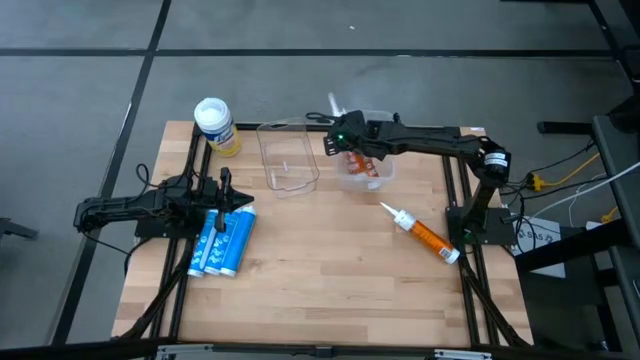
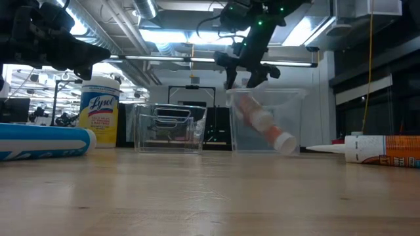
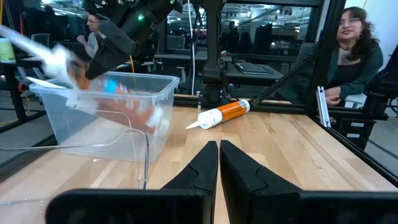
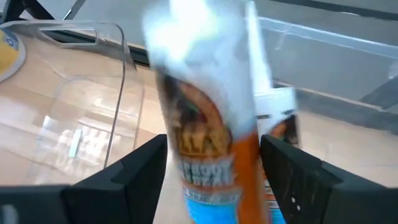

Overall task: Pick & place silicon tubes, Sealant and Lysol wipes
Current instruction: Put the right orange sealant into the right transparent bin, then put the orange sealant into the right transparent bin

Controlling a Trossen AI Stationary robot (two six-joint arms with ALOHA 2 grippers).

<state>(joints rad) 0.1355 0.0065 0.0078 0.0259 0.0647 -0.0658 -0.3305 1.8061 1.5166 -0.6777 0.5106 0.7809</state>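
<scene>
My right gripper [image 1: 338, 143] is over the right clear bin [image 2: 295, 118], letting go of an orange and white sealant tube [image 4: 208, 149]. A second orange tube [image 2: 266, 128] lies slanted in that bin, its white end on the bin floor. Another sealant tube [image 1: 420, 232] lies flat on the table at the right. Several blue tubes with white caps [image 1: 222, 242] lie side by side at the left. My left gripper [image 1: 236, 196] is shut and empty just above them. The yellow Lysol wipes canister [image 1: 215, 126] stands upright at the far left. My right gripper lets go of the sealant tube's labelled body [image 4: 205, 174] between its two fingers, which lie across the tube. The fingers come from above, slanting in from the table's right. The tube is tilted, its white nozzle [image 1: 334, 103] sticking up toward the far edge.
An empty clear bin [image 1: 288, 158] stands beside the right bin, between it and the Lysol canister. A person [image 3: 351, 56] sits beyond the table's right side. There is bare wood across the table's near half.
</scene>
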